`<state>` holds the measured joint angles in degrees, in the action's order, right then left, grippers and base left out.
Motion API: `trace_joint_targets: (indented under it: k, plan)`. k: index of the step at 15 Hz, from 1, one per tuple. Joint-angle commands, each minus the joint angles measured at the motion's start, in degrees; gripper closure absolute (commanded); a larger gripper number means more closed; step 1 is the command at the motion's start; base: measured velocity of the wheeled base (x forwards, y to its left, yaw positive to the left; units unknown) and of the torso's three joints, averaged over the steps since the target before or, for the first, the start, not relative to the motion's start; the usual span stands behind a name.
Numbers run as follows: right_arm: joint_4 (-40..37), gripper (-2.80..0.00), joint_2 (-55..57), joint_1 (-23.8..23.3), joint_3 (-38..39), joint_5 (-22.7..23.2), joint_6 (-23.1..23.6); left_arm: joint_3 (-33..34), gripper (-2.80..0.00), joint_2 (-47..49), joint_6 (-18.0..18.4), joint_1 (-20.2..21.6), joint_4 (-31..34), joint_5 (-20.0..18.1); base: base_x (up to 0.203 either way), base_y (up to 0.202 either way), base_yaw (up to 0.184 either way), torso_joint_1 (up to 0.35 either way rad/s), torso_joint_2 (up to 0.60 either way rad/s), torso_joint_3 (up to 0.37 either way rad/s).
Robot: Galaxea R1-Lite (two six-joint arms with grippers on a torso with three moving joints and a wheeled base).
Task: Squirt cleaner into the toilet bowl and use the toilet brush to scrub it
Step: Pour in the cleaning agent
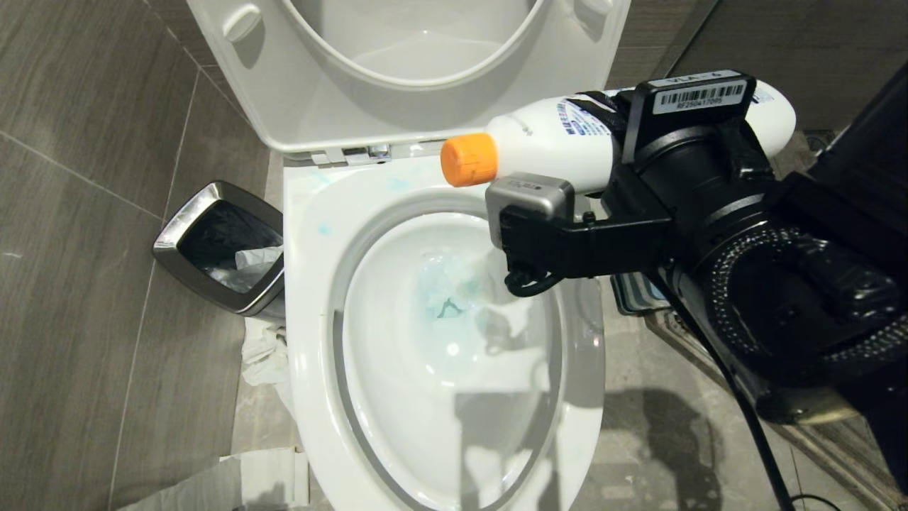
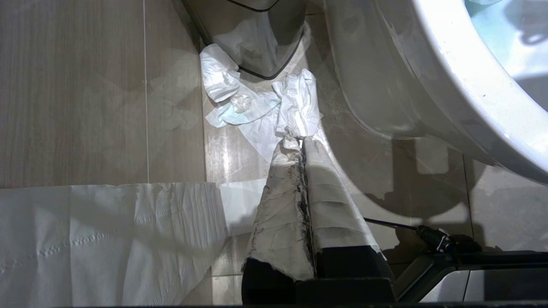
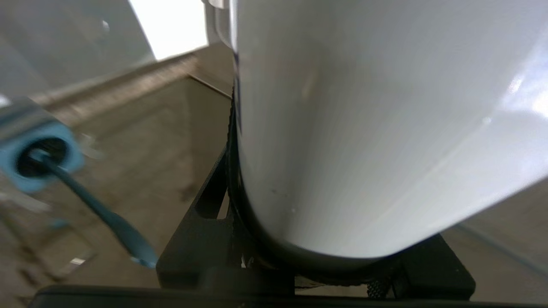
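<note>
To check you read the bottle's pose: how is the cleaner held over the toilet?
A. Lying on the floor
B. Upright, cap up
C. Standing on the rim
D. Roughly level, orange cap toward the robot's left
D: the cleaner lies about level in the right gripper, orange cap leftward above the toilet bowl.

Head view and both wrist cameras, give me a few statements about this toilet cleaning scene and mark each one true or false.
1. The right gripper holds the cleaner lying sideways over the toilet bowl. True.
2. The cleaner's cap is green. False: it is orange.
3. The toilet seat and lid are raised. True.
4. The toilet brush is scrubbing inside the bowl. False: the right wrist view shows it standing in its holder on the floor.
5. The left gripper is shut, hanging low above crumpled tissue on the floor. True.
6. The waste bin stands to the robot's right of the bowl. False: it is on the left.
</note>
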<state>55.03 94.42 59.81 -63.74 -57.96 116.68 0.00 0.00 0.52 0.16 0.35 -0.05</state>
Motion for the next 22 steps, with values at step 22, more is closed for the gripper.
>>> trace_joint_targets:
  k: [22]
  plan:
    - [11.1,0.0,5.0,0.4,-4.3,-0.7,41.5,0.0,0.0,0.1,0.0,0.0,0.0,0.0,0.0,0.0,0.0,0.0,0.0,0.0]
